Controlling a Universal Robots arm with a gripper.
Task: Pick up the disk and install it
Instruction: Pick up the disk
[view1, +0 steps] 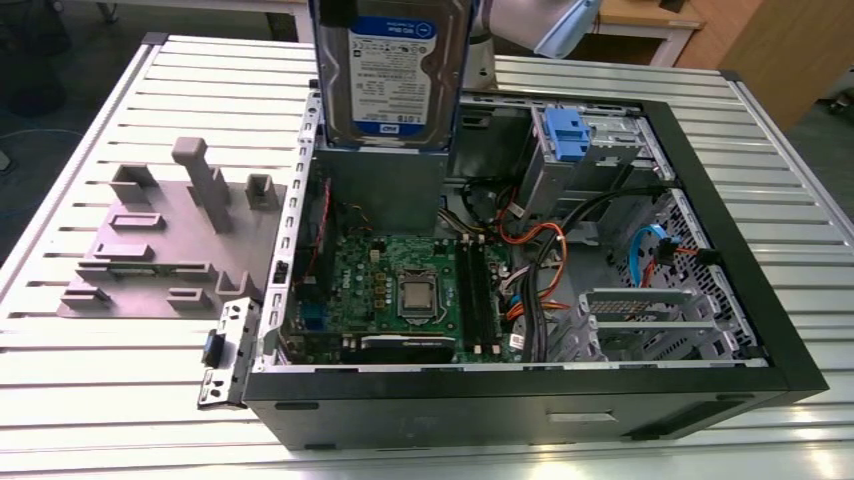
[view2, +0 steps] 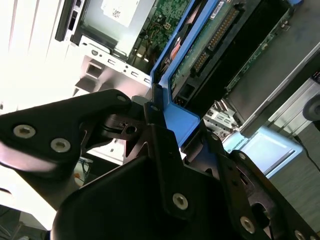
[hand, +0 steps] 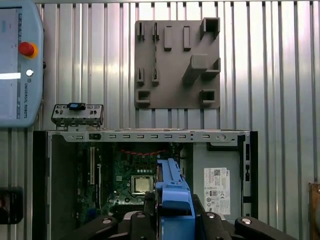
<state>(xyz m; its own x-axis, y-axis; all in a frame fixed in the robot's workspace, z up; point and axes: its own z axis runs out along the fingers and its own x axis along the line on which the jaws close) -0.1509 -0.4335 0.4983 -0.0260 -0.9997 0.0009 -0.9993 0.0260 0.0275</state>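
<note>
Pickup looks done, carry step: gripper (hand: 174, 207) clamped on the blue frame of the disk (view1: 390, 75), held upright above the open case (view1: 534, 400) (label toward exterior view). Not yet installed; seating likely needs the frame squared to its bay.

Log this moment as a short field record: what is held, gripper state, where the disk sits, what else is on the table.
held: the disk, label facing the exterior camera
gripper: gripper partly open, holding the disk's blue carrier frame
disk position: up in the air above the open computer case, not seated in a bay
case: lying on its side, motherboard exposed
table: ribbed metal table; grey fixture plate at the exterior view's left of the case
</note>
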